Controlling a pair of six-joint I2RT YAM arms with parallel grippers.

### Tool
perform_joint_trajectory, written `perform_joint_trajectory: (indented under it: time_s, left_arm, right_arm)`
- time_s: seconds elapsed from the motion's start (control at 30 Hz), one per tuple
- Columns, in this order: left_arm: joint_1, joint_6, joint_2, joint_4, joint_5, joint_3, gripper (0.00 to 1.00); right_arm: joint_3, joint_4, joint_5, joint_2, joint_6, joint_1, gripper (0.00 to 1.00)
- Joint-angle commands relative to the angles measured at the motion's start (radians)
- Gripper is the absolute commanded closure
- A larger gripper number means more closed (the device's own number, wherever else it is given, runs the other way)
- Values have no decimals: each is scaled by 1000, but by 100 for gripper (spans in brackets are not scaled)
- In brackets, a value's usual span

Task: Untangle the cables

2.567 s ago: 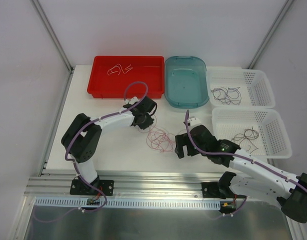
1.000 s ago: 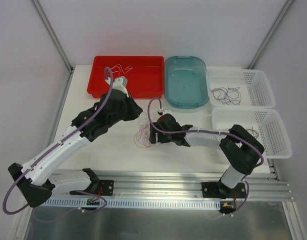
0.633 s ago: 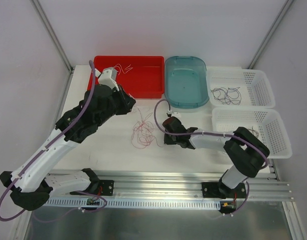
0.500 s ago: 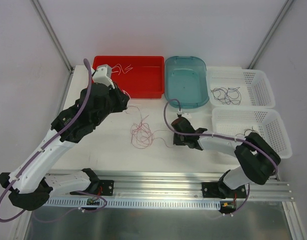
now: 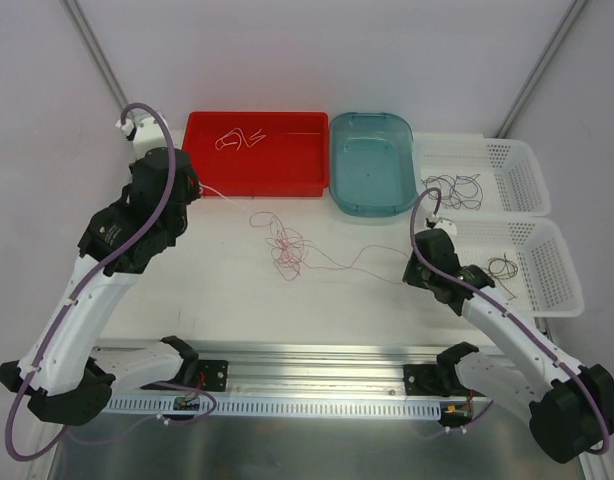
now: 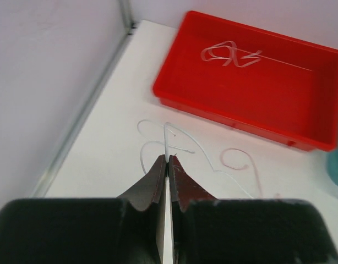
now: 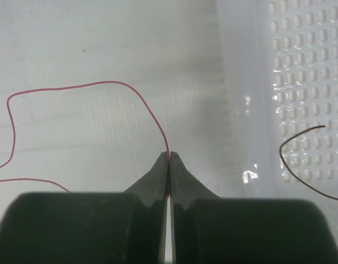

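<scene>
Two sets of jaws are being pressed fully together, each on a hair-thin strand. At the left gripper (image 6: 168, 159), a white strand (image 6: 167, 140) is being pinched right at the fingertips, its curls spread over the table (image 6: 103, 154) just in front of the red tray (image 6: 257, 93). At the right gripper (image 7: 169, 157), a dark red strand (image 7: 103, 83) is being nipped at its end, just beside the near white basket (image 7: 301, 66), where a black strand (image 7: 282, 151) is lying. Out from the two grippers, wire is being held spread towards the tangle (image 5: 284, 245) of cables, seen mid-table in front of the red tray and near the teal tub (image 5: 372, 170). More white wire (image 5: 237, 138) is being held in the tray, and black loops (image 5: 452, 187) in the far basket (image 5: 512, 160).
</scene>
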Motion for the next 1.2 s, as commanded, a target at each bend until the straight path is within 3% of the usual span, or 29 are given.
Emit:
perform_joint_trajectory:
  time_s: [0.0, 0.4, 0.7, 0.87, 1.0, 1.17]
  left_arm:
    - [123, 94, -3, -36, -101, 3, 100]
    - [327, 189, 58, -71, -285, -38, 100]
    - [349, 130, 43, -78, -123, -104, 100]
    - [349, 139, 47, -76, -162, -110, 100]
    - [375, 157, 37, -75, -205, -62, 100]
    - [488, 243, 49, -56, -296, 69, 100]
  right_arm:
    - [54, -137, -14, -55, -65, -30, 99]
    - [110, -240, -37, -135, -114, -102, 99]
    - [155, -246, -134, -139, -182, -111, 99]
    - [163, -251, -159, -112, -212, -111, 99]
    - [164, -272, -122, -93, -211, -113, 99]
    - [164, -310, -54, -109, -197, -117, 99]
